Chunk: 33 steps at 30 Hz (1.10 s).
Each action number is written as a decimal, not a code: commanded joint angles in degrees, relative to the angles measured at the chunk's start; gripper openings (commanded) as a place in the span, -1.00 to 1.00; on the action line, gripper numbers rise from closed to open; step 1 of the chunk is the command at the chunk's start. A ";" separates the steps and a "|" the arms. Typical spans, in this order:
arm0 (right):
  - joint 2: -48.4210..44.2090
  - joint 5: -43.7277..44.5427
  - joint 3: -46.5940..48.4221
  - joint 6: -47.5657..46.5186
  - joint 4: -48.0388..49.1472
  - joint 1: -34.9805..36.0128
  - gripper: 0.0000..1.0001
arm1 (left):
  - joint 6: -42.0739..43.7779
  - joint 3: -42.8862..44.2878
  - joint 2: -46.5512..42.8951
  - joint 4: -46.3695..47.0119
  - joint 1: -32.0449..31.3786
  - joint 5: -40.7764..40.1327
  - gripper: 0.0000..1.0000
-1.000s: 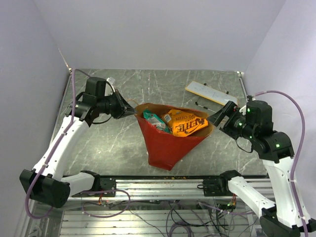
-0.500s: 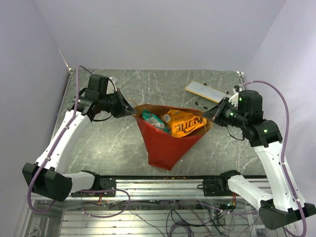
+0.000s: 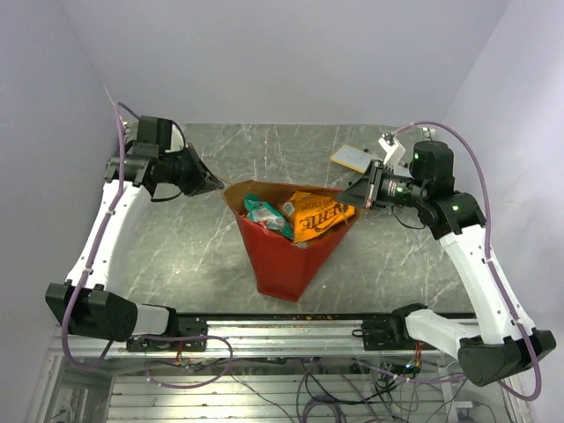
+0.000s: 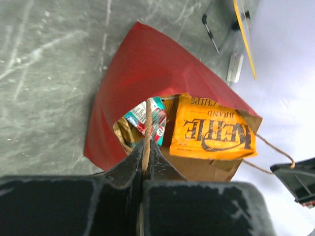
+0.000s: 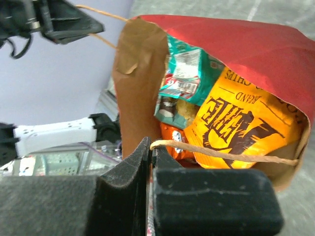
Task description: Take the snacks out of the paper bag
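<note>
One red paper bag (image 3: 282, 256) at mid-worktop (image 3: 176, 256), mouth open, shows one orange chip bag (image 3: 315, 216) and one teal packet (image 3: 264, 214); deeper packets I cannot count. My two arms reach inward: left jaws pinch the left handle (image 4: 147, 123), right jaws pinch the right handle (image 5: 221, 155).

**Left arm** (image 3: 107, 231): two long white links, smooth and rounded, joined by bulky black joint housings; black wrist block (image 3: 154, 163) at the far end.
**Right arm** (image 3: 480, 264): same build, with white links, a black elbow (image 3: 493, 357) and a black wrist.
**Cables** (image 3: 463, 139): one lavender hose per arm, running along the links and arching loose over the wrist.
**Bases** (image 3: 167, 326): black blocks on a metal rail (image 3: 282, 328), with thin red, black and purple wires hanging beneath.
**Fingers** (image 4: 130, 164): two per arm, matt black and wedge-shaped, tapering to a narrow tip; flat grainy faces, seen close in both wrist views.
</note>
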 commanded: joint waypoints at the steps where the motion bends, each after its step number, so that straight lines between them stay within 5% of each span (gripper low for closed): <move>1: 1.02 -11.59 -0.09 3.82 16.35 2.37 -1.00 | 4.78 7.80 -0.33 -4.04 6.50 0.00 -0.86; 8: 11.03 -2.73 8.07 3.54 18.39 18.47 -1.00 | 7.92 6.74 0.32 -5.99 11.29 2.75 -0.86; 15: 13.59 7.13 13.07 5.65 18.17 19.28 -1.00 | 8.24 2.97 -1.83 -8.04 11.51 3.57 -0.86; 22: 7.92 18.59 5.49 7.03 13.09 18.89 -0.99 | 11.31 2.65 -2.09 -11.39 11.51 2.88 -0.86; 26: 5.04 23.55 1.01 10.95 10.54 18.36 -0.78 | 12.63 1.36 -3.71 -11.97 11.51 2.74 -0.86; 29: 3.24 26.16 -1.20 13.44 10.00 18.16 -0.29 | 11.67 -1.45 -6.30 -9.33 11.51 4.14 -0.86; 33: 1.75 25.15 -3.52 15.95 13.18 18.14 0.04 | 11.80 -2.30 -6.73 -9.03 11.51 6.47 -0.86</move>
